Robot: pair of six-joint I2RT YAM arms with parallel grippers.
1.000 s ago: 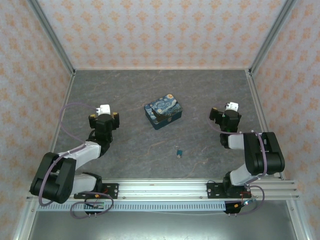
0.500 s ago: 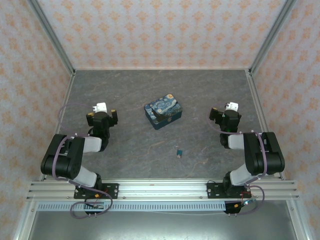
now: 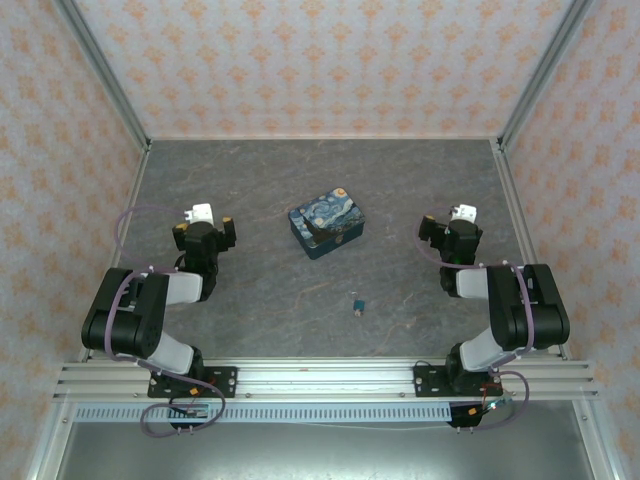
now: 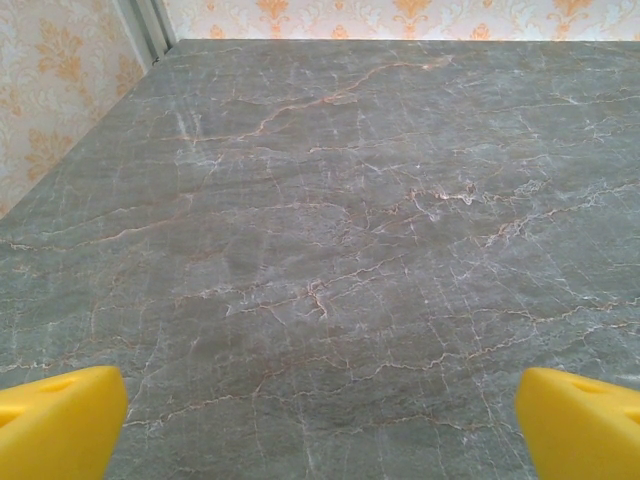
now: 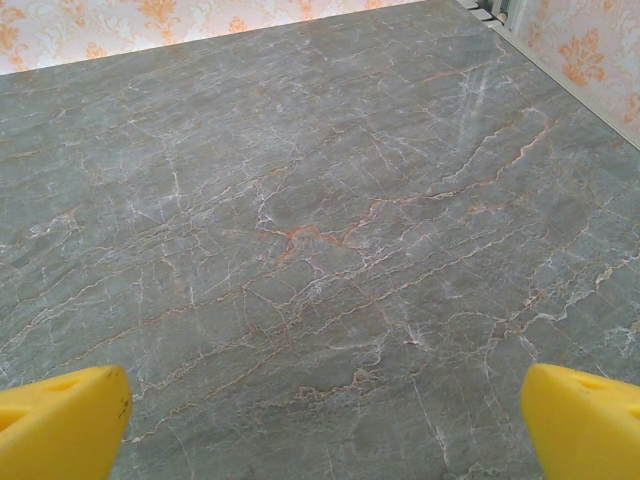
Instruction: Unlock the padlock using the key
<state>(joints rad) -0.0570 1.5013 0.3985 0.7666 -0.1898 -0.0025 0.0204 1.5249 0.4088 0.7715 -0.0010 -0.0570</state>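
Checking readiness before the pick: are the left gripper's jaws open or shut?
Open. The left gripper has its jaws at opposite edges of its wrist view, with table showing between them.

Bare table (image 3: 260, 300) around padlock (image 3: 357, 304); box (image 3: 326, 222) stands well apart.

The dark-blue rectangular box with a swirly print (image 3: 327, 221) sits mid-way across the grey veined stone desk (image 3: 250, 180); the tiny blue-bodied padlock (image 3: 357, 304) lies nearer the arm bases, slightly right of the box, apart from it; the left end effector (image 3: 205, 223) stands left of the box, the right end effector (image 3: 450, 230) right of it.
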